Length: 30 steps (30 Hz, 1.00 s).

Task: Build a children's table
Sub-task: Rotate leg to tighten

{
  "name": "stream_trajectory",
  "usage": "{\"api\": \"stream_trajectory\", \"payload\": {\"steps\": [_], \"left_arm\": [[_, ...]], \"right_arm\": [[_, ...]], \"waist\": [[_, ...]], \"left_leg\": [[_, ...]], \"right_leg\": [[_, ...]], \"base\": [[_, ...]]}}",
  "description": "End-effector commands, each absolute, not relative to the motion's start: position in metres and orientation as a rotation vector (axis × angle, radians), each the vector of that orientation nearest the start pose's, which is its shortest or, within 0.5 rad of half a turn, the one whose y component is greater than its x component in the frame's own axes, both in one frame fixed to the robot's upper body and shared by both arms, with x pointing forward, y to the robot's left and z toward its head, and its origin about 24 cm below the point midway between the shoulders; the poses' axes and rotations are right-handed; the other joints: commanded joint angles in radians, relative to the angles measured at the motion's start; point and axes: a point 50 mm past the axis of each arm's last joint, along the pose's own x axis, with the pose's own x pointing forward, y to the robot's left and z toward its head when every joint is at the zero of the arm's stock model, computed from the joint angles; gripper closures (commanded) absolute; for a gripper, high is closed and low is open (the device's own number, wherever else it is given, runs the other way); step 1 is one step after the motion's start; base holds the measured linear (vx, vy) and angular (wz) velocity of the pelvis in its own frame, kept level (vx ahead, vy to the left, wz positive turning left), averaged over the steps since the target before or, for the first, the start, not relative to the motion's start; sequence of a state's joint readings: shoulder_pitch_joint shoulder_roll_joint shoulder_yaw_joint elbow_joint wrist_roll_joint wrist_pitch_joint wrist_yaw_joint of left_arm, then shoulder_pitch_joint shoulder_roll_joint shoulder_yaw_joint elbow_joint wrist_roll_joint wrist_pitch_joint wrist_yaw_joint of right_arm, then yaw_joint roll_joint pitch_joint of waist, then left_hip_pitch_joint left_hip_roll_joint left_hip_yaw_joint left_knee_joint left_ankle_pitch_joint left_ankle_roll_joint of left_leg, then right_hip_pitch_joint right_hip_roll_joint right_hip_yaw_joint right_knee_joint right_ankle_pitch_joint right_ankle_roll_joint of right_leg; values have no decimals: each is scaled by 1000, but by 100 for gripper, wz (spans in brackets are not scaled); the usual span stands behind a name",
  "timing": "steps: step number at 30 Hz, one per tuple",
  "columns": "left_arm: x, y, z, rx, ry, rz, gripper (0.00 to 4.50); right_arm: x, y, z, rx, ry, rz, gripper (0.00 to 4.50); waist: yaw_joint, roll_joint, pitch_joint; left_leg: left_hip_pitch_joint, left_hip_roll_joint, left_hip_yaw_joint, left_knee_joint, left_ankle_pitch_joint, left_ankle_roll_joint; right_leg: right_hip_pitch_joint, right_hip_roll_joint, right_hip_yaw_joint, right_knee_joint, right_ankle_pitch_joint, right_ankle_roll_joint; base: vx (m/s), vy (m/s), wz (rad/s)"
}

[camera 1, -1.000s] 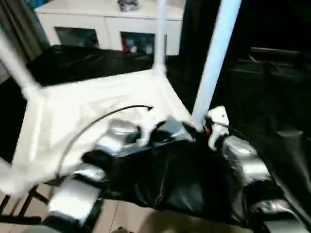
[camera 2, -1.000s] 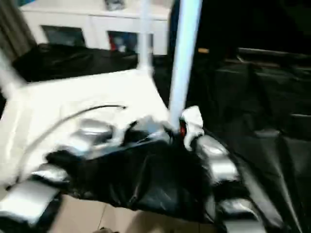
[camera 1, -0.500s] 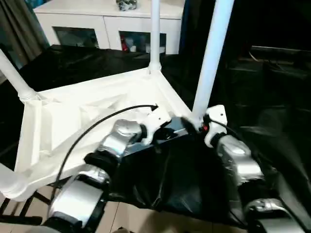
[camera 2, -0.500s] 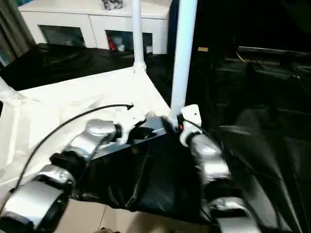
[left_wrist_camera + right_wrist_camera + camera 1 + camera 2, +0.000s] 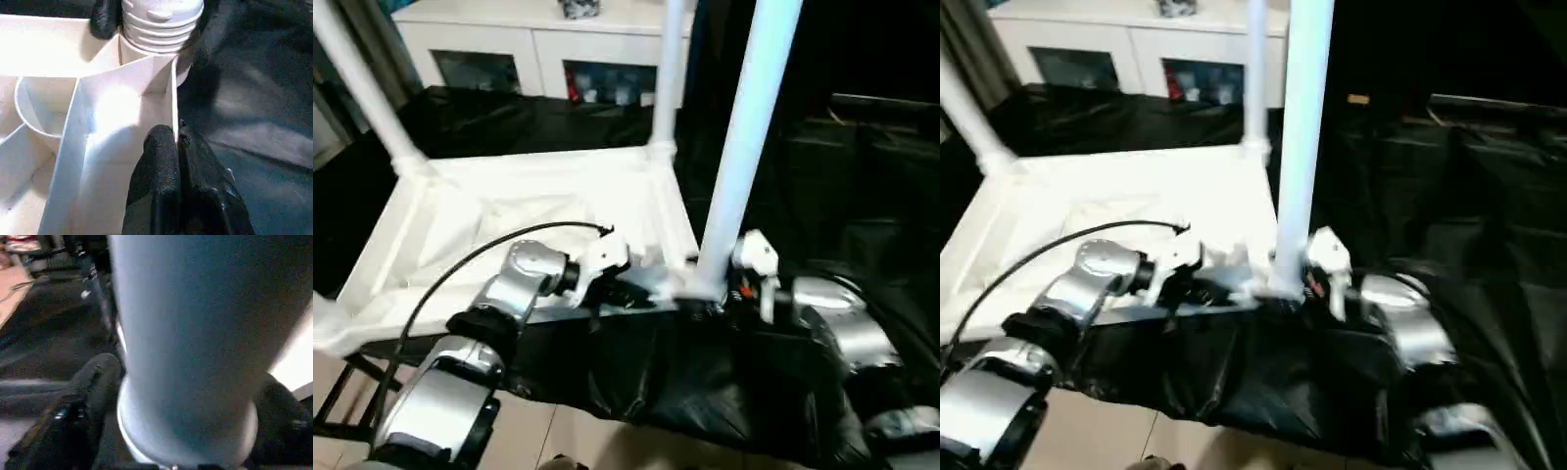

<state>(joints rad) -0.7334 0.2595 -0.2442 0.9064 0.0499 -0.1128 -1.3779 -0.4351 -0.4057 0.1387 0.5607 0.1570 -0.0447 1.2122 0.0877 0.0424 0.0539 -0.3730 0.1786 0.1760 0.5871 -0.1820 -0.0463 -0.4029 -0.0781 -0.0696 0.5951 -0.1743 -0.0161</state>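
Two claws: left [image 5: 177,147] pinches tabletop [image 5: 509,211] rim, right [image 5: 186,431] clasps leg [image 5: 744,147].

- The near leg [image 5: 741,147] rises straight up, blocking passage between the right gripper [image 5: 186,431], clamped round its base, and the open tabletop [image 5: 538,211].
- The far leg [image 5: 668,73] and left leg [image 5: 367,88] fence the far corners.
- The tabletop's ribbed middle lies open from above.
- The left gripper [image 5: 177,142] pinches the near rim.

The top edge is cutting off all three upright legs, the nearest leg [image 5: 736,157] included. The tabletop's [image 5: 519,211] near-left corner is running off the left edge. The nearest leg is standing between the right pincer [image 5: 181,431] fingertips.
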Motion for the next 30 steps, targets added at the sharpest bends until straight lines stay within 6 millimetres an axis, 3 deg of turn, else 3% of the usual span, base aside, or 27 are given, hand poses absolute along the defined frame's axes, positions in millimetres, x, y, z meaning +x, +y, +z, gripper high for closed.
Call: {"api": "stream_trajectory", "payload": {"steps": [1, 3, 10, 13, 15, 17, 20, 24, 26, 30], "left_arm": [[324, 111, 56, 343, 358, -1585, 450], [322, 115, 55, 359, 374, -1610, 450], [322, 114, 54, 330, 373, -1593, 450], [330, 104, 53, 309, 375, -1474, 450], [336, 92, 51, 305, 374, -1363, 450], [338, 87, 51, 293, 369, -1329, 450], [342, 62, 50, 245, 360, -1216, 450], [341, 37, 49, 257, 331, -1161, 450], [339, 33, 48, 275, 327, -1173, 450], [338, 38, 49, 280, 310, -1198, 450]], "right_arm": [[295, -166, 45, -207, 277, 1280, 115], [294, -165, 46, -203, 279, 1291, 125], [290, -159, 43, -104, 248, 1253, 172], [294, -153, 37, -26, 237, 1085, 174], [302, -149, 29, -29, 231, 901, 175], [306, -148, 26, -33, 240, 823, 175], [321, -139, 21, 12, 234, 542, 175], [331, -119, 25, 8, 204, 442, 175], [333, -112, 28, -10, 171, 457, 120], [334, -113, 34, -38, 128, 497, 88]], "waist": [[2, -22, -68], [4, -18, -68], [5, -18, -68], [3, -19, -65], [-5, -15, -60], [-9, -19, -60], [-22, -17, -63], [-30, -16, -69], [-28, -15, -71], [-27, -14, -70]], "left_leg": [[8, 55, -9, -62, -169, 118], [9, 56, -10, -63, -169, 114], [9, 56, -11, -64, -177, 101], [10, 56, -12, -68, -188, 87], [14, 54, -14, -72, -228, 50], [18, 49, -16, -74, -245, 30], [15, 47, -16, -74, -229, 24], [10, 41, -12, -66, -173, 54], [8, 40, -11, -63, -150, 74], [7, 42, -11, -63, -149, 101]], "right_leg": [[55, -76, 43, -67, -204, -255], [54, -76, 43, -67, -206, -255], [55, -77, 44, -69, -216, -246], [52, -77, 44, -71, -243, -241], [45, -80, 45, -80, -331, -220], [47, -80, 44, -88, -390, -197], [46, -76, 47, -86, -341, -196], [51, -73, 47, -80, -240, -218], [55, -73, 47, -77, -197, -223], [57, -73, 45, -74, -178, -234]], "base": [[0, 0, 0], [0, 0, 0], [0, 0, 0], [0, 0, 0], [0, 0, 0], [0, 0, 0], [0, 0, 0], [0, 0, 0], [0, 0, 0], [0, 0, 0]]}}
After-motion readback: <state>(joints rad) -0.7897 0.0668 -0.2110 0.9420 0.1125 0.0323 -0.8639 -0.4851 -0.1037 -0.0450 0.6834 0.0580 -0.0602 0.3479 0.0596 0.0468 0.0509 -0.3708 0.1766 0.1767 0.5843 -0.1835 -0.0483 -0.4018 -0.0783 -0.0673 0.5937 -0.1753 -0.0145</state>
